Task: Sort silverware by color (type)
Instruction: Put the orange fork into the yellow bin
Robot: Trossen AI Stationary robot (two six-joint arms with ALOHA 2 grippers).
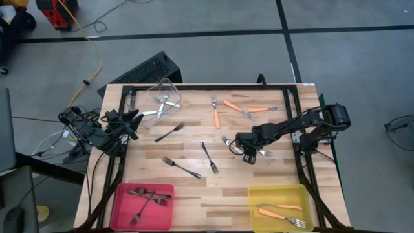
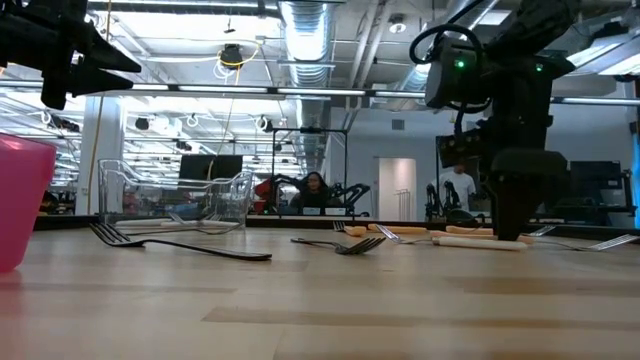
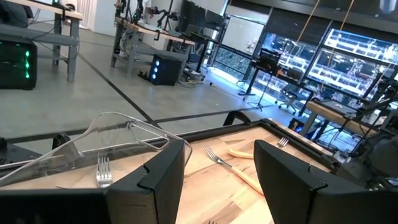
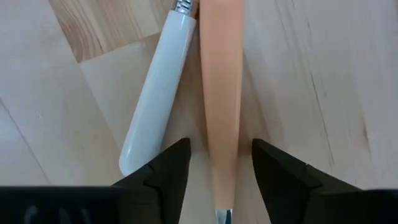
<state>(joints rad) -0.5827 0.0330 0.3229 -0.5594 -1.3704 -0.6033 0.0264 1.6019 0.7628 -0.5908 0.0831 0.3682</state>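
My right gripper (image 1: 249,154) sits right of centre in the high view, arm stretched in from the right edge, fingers (image 4: 163,169) parted. My left gripper (image 1: 132,123) waits at the left, fingers (image 3: 163,180) apart.

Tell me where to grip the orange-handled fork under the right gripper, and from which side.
Grip the orange-handled fork across its slim handle, from straight above. It lies flat between the right gripper's open jaws; the white handle lying alongside leaves little room, so stay centred.
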